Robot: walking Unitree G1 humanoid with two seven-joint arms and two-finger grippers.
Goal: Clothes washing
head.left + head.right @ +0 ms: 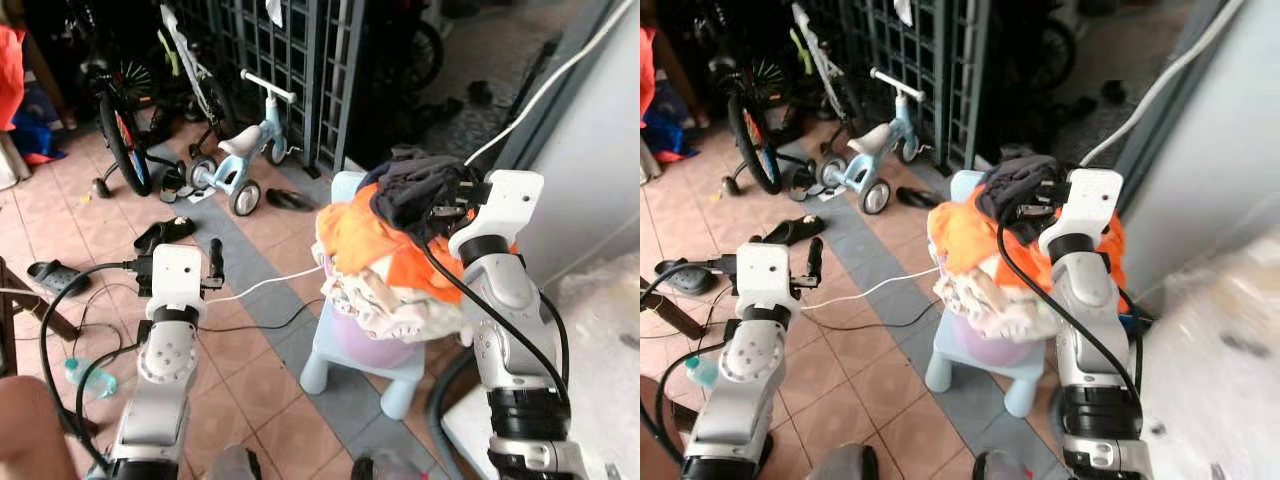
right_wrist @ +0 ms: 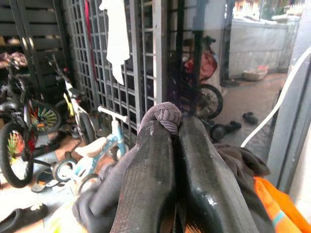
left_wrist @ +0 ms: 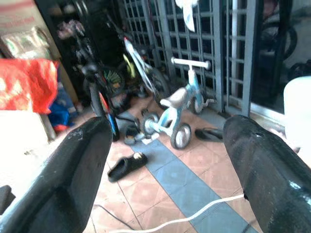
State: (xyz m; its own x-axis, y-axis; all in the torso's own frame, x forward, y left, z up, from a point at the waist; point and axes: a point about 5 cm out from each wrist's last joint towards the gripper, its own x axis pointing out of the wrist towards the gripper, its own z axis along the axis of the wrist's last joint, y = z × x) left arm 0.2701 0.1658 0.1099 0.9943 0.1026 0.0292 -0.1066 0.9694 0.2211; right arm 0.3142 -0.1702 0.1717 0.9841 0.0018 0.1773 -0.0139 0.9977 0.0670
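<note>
Tiled porch floor [image 1: 250, 380], metal grille gate [image 1: 290, 60] behind. Dark grey crumpled garment [image 1: 415, 190] pinched between pressed-together fingers [image 2: 150, 184] of right gripper [image 2: 170, 127], atop heap of orange and white laundry [image 1: 385, 270] just below, piled in lilac plastic basin [image 1: 370, 345] on pale blue plastic chair [image 1: 345, 370]. Left gripper [image 1: 215, 262] spread, empty, well apart over floor. Risks, judged: thin pinch on fold, could slip on lift; could drag orange cloth off; top-heavy pile could tip.
</note>
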